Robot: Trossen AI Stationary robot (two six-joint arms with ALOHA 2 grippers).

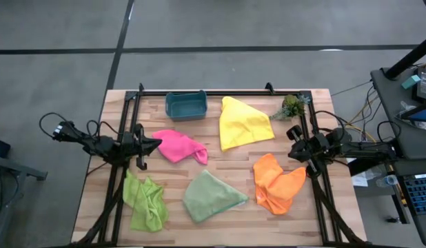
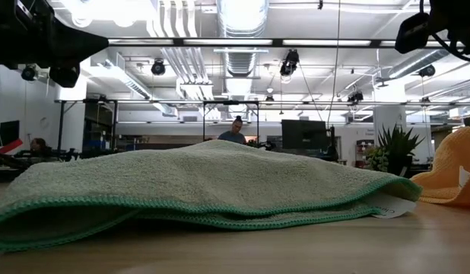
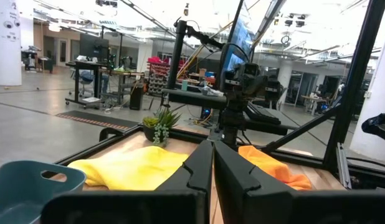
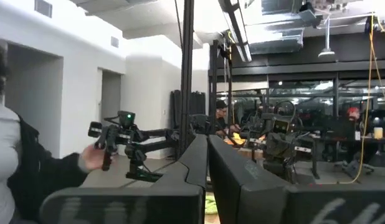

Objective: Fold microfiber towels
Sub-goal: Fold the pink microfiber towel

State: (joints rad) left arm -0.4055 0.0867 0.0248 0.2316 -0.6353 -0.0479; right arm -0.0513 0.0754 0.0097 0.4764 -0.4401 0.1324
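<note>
Five soft microfiber cloths lie unfolded on the wooden slat table: crumpled pink cloth centre-left, yellow cloth near the back by the small teal plastic bin and green plant sprig, orange cloth at right, pale sage green cloth front-centre, lime green cloth front-left. Left gripper hovers at the table's left side, just beside the pink cloth, jaws fully closed w/ nothing in them. Right gripper hovers at the right side, above the orange cloth, jaws also closed & empty.
</note>
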